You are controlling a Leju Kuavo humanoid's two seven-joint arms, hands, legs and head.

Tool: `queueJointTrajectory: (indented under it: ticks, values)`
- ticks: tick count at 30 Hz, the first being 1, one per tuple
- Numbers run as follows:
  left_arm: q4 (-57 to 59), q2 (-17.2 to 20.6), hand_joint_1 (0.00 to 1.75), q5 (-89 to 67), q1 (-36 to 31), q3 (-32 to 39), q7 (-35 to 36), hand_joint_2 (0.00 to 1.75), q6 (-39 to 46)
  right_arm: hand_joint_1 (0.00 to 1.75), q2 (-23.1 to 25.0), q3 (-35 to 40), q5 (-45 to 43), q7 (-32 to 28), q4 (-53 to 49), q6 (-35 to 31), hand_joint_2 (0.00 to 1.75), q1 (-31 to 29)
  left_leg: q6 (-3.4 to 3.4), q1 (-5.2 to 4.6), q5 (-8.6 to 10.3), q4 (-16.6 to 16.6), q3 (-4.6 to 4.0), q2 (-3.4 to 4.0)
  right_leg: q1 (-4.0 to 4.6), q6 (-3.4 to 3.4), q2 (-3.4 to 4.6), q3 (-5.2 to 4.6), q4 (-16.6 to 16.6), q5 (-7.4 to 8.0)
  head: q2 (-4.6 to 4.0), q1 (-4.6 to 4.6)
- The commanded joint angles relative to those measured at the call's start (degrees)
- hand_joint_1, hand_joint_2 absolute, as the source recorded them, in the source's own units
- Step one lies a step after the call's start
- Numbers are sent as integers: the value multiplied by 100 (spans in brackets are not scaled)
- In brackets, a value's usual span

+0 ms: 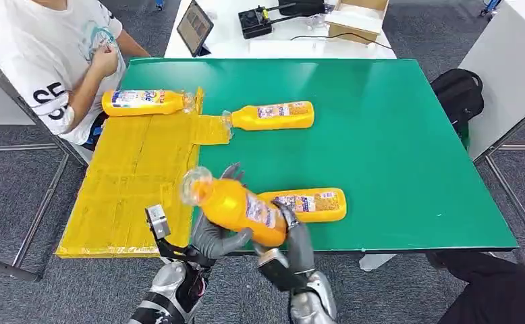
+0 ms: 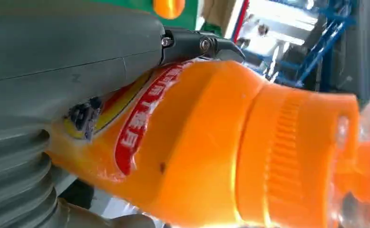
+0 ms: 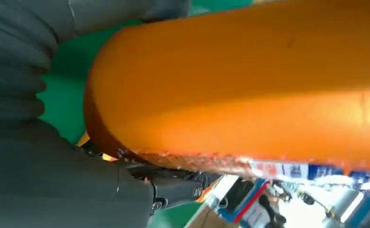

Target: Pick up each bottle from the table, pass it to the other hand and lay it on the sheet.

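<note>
Fingers of right hand (image 1: 292, 237) around raised orange bottle (image 1: 239, 209)

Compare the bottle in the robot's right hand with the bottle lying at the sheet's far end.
The held bottle is off the table, gripped by the right hand; the far bottle lies flat on the yellow sheet, untouched. The held bottle's cap points toward the sheet; the far bottle's points toward the green table. Both are orange with labels.

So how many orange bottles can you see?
4. One bottle is held by the right hand, one lies behind it, one mid-table, one on the yellow sheet.
</note>
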Motion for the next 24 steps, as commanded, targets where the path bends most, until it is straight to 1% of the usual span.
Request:
queueJointTrajectory:
  ticks: [1, 2, 4, 5, 7, 8, 9, 10, 12, 13, 15, 16, 17, 18, 19, 20, 21, 23, 24]
  values:
    - [663, -108, 0, -38, -342, -110, 60, 175, 25, 175, 5, 494, 77, -195, 973, -50, 175, -302, 4, 0, -4, -3, 13, -2, 2, -8, -5, 14, -4, -4, 0, -2]
    - [663, -108, 0, -38, -342, -110, 60, 175, 25, 175, 5, 494, 77, -195, 973, -50, 175, -302, 8, 1, -11, -2, 30, -1, 5, -15, -7, 33, -6, -11, 0, 0]
    - [722, -123, 0, -31, -371, -86, 95, 175, 82, 175, -26, 624, 223, -195, 1132, -97, 175, -354, 5, 1, -5, -3, 13, 0, 3, -10, -4, 15, -5, -4, 0, 0]
    - [794, -136, 0, -8, -407, -66, 143, 175, 101, 175, 9, 671, 261, -195, 1216, -105, 175, -363, 8, 2, -11, -2, 28, 0, 6, -16, -7, 32, -7, -10, 0, 0]
    - [936, -157, 0, -10, -481, -42, 169, 175, 187, 175, 75, 812, 346, -195, 1395, -188, 175, -370, 4, 1, -4, -3, 13, -2, 4, -11, -6, 17, -6, -4, 0, 0]
    - [1027, -160, 0, -37, -537, -42, 177, 175, 317, 175, 100, 874, 354, -195, 1504, -230, 175, -389, 6, 3, -10, -1, 28, -1, 8, -18, -8, 32, -6, -10, 0, 0]
    - [1067, -160, 0, -34, -564, -32, 181, 175, 439, 175, 116, 897, 335, -195, 1541, -237, 175, -390, 3, 4, -6, -1, 17, -3, 7, -14, -8, 22, -6, -6, 0, 0]
    - [1089, -160, 0, -70, -595, -35, 155, 175, 630, 175, 113, 967, 329, -195, 1573, -270, 175, -390, 6, 3, -11, -2, 31, -2, 8, -21, -10, 35, -5, -11, 0, 0]
    - [1078, -160, 0, -122, -625, -32, 148, 175, 865, 175, 108, 1052, 266, -195, 1578, -298, 175, -375, 3, 4, -5, -1, 14, -5, 7, -13, -10, 18, -5, -6, 0, 0]
    - [1061, -160, 0, -174, -622, -32, 136, 175, 953, 175, 107, 1070, 258, -195, 1587, -308, 175, -378, 6, 3, -11, -1, 28, -6, 8, -20, -14, 33, -3, -13, 0, 0]
    - [1011, -160, 0, 49, -619, -9, 137, 175, 940, 175, 102, 1097, 228, -195, 1603, -290, 175, -390, 3, 3, -4, 0, 10, -7, 5, -11, -11, 12, -3, -6, 0, -2]
    - [978, -160, 0, 339, -606, -8, 149, 175, 771, 175, 100, 1106, 224, -195, 1623, -293, 175, -398, 7, 2, -11, 0, 25, -11, 7, -17, -18, 30, -3, -14, 0, 2]
    - [953, -160, 0, 435, -608, 15, 162, 175, 730, 175, 101, 1109, 221, -195, 1639, -282, 175, -401, 4, 3, -5, -1, 13, -6, 5, -12, -12, 16, -3, -8, 0, 0]
    - [846, -160, 0, 568, -568, 50, 160, 175, 708, 175, 102, 1114, 210, -195, 1669, -283, 175, -413, 6, 2, -11, 0, 24, -7, 6, -16, -15, 27, -2, -13, 0, 2]
    - [815, -160, 7, 599, -567, 63, 163, 175, 698, 175, 102, 1107, 200, -195, 1679, -282, 175, -408, 5, 3, -8, 1, 16, -6, 6, -13, -13, 19, -2, -10, 0, 2]
    - [663, -160, 175, 448, -496, 103, 127, 175, 924, 175, 104, 1112, 185, -195, 1700, -281, 175, -421, 4, 3, -7, 0, 15, -5, 6, -13, -12, 18, -3, -9, 0, 4]
    - [651, -160, 175, 447, -489, 111, 127, 175, 935, 175, 104, 1113, 182, -195, 1699, -281, 175, -419, 6, 2, -11, 1, 25, -7, 6, -17, -15, 28, -2, -14, 0, 0]
    - [613, -160, 175, 359, -469, 143, 165, 175, 1109, 175, 103, 1132, 172, -195, 1681, -294, 175, -403, 3, 3, -4, 0, 11, -7, 6, -12, -14, 14, -4, -8, 0, 0]
    - [617, -160, 175, 406, -464, 144, 177, 175, 1105, 175, 107, 1142, 178, -195, 1683, -302, 175, -399, 6, 4, -11, 3, 24, -10, 8, -19, -19, 29, -2, -15, 0, 2]
